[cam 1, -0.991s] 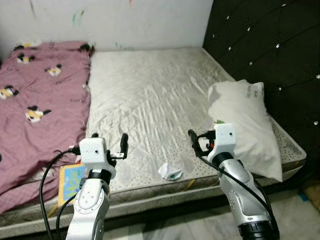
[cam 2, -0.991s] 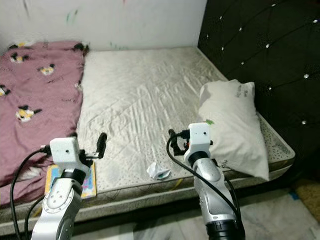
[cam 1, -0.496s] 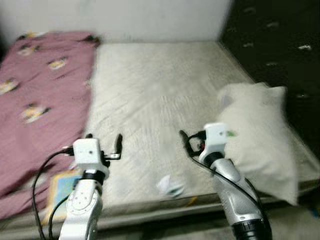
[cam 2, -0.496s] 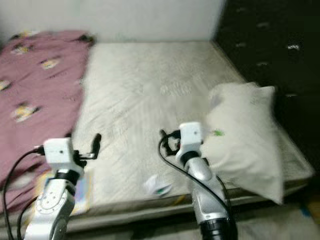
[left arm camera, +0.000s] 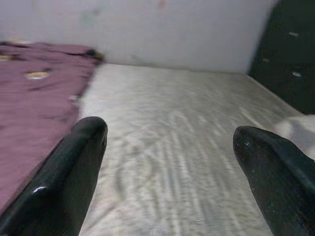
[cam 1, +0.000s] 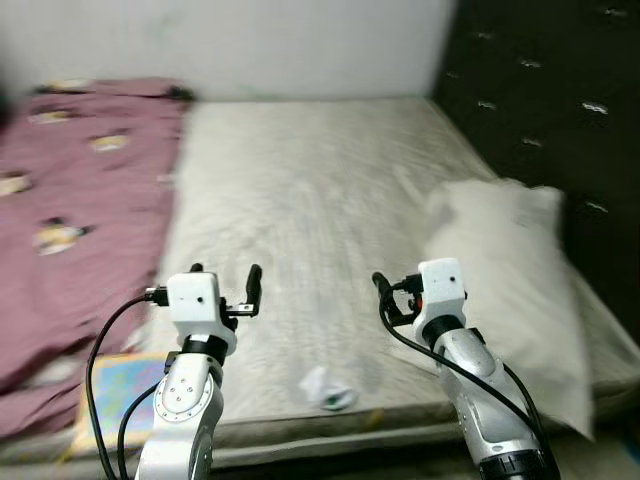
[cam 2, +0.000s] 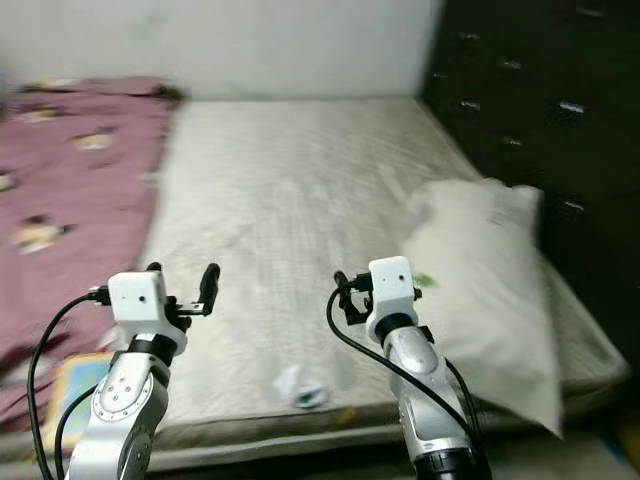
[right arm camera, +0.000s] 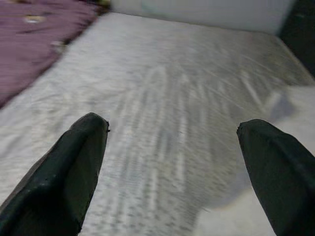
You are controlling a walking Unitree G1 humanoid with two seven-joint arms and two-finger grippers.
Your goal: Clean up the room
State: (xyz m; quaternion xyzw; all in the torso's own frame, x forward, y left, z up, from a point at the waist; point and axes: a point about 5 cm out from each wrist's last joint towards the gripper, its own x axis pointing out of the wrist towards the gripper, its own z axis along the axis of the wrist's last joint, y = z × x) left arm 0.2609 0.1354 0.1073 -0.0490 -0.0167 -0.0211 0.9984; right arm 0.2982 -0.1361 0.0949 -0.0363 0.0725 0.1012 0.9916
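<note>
A crumpled white wrapper (cam 1: 325,388) lies near the front edge of the bare mattress (cam 1: 300,180). A pink blanket with cartoon prints (cam 1: 70,200) covers the bed's left side. A colourful book (cam 1: 115,400) lies flat at the front left corner. A white pillow (cam 1: 510,270) rests on the right. My left gripper (cam 1: 225,275) hovers open above the front of the mattress, left of the wrapper. My right gripper (cam 1: 410,290) is open too, just left of the pillow. Neither holds anything. The picture is blurred.
A black tufted headboard (cam 1: 560,100) runs along the bed's right side. A white wall (cam 1: 300,40) stands behind the bed. The mattress's front edge (cam 1: 330,430) is directly below my arms.
The whole picture has shifted and stays blurred, so the camera has moved. Both arms keep the same raised pose with fingers open. Nothing on the bed has moved.
</note>
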